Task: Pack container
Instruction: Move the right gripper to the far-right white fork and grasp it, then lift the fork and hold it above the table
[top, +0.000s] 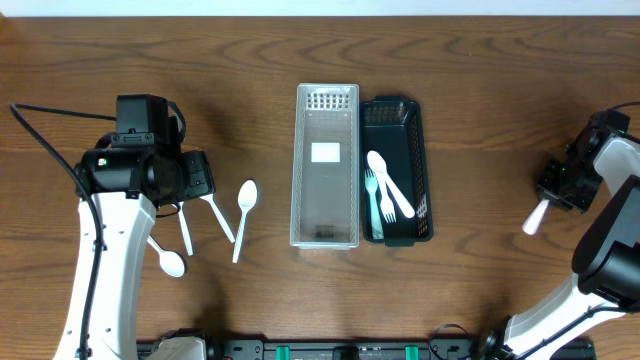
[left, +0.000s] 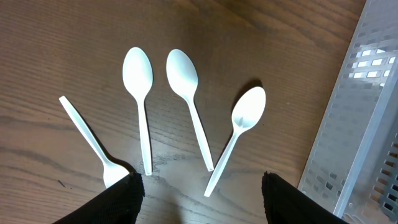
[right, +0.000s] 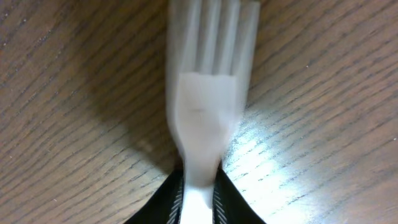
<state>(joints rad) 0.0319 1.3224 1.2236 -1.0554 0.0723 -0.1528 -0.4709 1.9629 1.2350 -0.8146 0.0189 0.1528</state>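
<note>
A dark slotted container (top: 412, 120) holds a white spoon (top: 392, 187) and forks. Beside it stands a clear tray (top: 327, 100). Several white spoons (top: 246, 200) lie on the wood at the left. In the left wrist view three spoons (left: 186, 78) point away, and a fourth (left: 84, 127) has its head partly under one finger. My left gripper (left: 199, 180) hangs open well above their handle ends. At the far right my right gripper (right: 199, 183) is shut on the neck of a white fork (right: 205, 118), its tines pointing away. The fork's handle (top: 535, 217) sticks out below the right gripper (top: 558, 185).
The clear tray's perforated wall (left: 357, 106) rises at the right of the left wrist view. The left arm (top: 110, 240) and its cable cover the table's left side. The right arm (top: 610, 250) stands along the right edge.
</note>
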